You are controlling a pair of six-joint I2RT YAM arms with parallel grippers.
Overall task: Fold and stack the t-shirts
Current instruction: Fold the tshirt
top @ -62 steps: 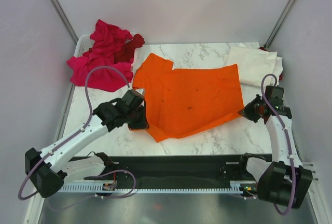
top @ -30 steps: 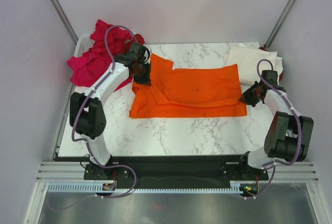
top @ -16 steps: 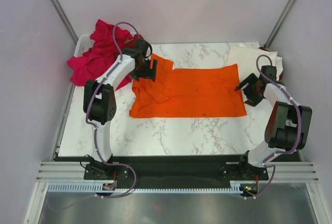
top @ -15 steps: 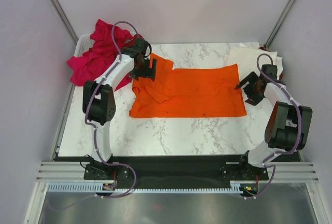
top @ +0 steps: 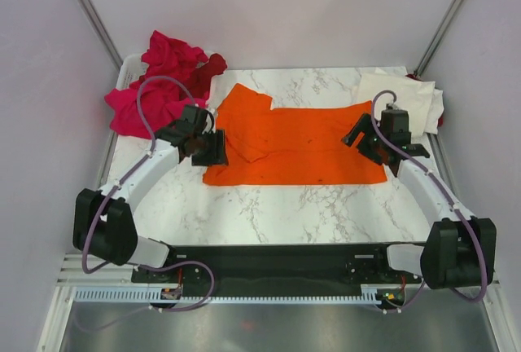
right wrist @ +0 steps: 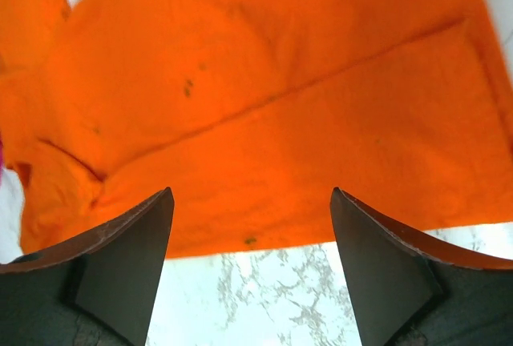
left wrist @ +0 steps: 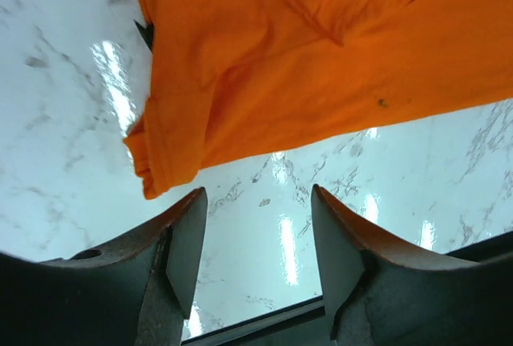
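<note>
- The marble table (top: 269, 213) is covered at its middle by the orange t-shirt (top: 301, 144), folded into a wide band.
- The magenta t-shirts (top: 151, 95) are heaped at the far left corner.
- The cream t-shirt (top: 403, 99) is laid at the far right.
- The left gripper (left wrist: 256, 202) and the right gripper (right wrist: 251, 194) are held spread and empty over the band's ends.

Left arm (top: 134, 179) reaches forward and leans inward, with the left gripper (top: 210, 148) tipped downward and its jaws spread wide. Right arm (top: 425, 187) is stretched forward and bent inward at the wrist. The right gripper (top: 364, 137) is likewise angled down, jaws wide apart.
</note>
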